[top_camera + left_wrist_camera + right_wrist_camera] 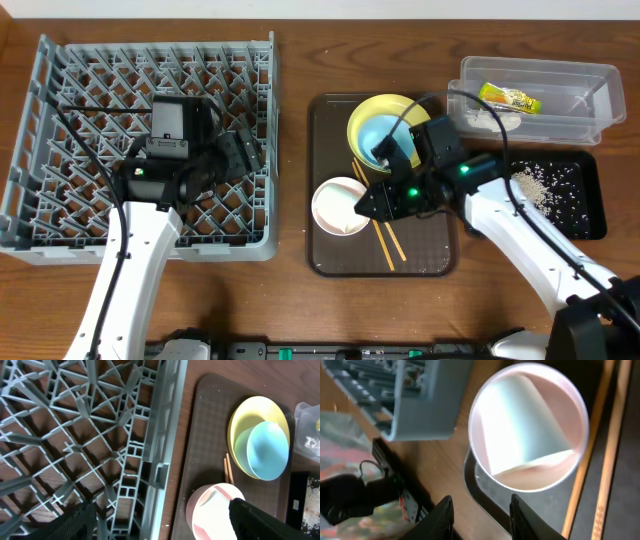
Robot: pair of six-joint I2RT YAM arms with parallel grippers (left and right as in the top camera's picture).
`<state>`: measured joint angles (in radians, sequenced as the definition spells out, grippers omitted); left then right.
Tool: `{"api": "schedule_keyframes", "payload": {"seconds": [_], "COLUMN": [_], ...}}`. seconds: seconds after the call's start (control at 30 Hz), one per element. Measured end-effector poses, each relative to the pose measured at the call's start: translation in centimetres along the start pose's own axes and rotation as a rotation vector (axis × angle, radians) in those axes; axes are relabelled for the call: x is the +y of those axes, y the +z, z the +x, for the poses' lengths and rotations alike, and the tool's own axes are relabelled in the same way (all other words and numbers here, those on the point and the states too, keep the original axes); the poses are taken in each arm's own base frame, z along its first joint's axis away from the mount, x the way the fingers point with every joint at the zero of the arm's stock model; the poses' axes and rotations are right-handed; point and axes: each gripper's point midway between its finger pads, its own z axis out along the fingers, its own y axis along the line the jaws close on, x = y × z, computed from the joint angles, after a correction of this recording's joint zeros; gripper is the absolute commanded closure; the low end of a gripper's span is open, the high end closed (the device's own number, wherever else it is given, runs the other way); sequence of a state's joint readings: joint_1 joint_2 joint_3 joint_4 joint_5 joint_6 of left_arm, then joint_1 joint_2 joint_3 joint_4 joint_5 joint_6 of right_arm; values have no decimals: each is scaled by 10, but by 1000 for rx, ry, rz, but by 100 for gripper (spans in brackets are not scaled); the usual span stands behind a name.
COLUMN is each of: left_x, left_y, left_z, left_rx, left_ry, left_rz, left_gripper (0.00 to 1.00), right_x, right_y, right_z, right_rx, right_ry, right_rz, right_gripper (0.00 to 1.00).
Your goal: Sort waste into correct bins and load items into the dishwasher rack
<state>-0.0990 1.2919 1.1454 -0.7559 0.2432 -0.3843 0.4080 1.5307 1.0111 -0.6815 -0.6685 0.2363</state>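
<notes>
White bowl (535,479) w/ cup (520,425) (blue bowl (267,450) in yellow plate (250,412)).

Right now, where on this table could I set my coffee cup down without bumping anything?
Free: the wood on the robot's side of the brown tray. Crowded: the right side, where the clear tub, black tray and right arm meet.

- We can read no text, brand, number or sign in any of the three views.
- The yellow-green snack wrapper (510,98) in the clear tub (600,80) carries an orange picture, but any lettering there is too small for us to make out.
</notes>
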Motion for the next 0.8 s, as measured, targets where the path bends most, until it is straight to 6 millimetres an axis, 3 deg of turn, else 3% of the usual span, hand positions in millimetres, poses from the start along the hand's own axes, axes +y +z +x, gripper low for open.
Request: {"api": "schedule_keyframes", "payload": {"seconds": [0.43,0.8], "left_x": [3,3], "left_y": [0,0], "left_z": [0,0], "left_rx": [-3,-3], "left_ry": [-1,-1], "left_rz": [-15,-15], "left_gripper": [13,13], "right_x": [-25,-21], "right_y": [24,31], "right_z": [14,7], "right_rx": [-31,-78], "right_ry": [151,142], "right_rz": [6,-18], "right_gripper": [58,55]}}
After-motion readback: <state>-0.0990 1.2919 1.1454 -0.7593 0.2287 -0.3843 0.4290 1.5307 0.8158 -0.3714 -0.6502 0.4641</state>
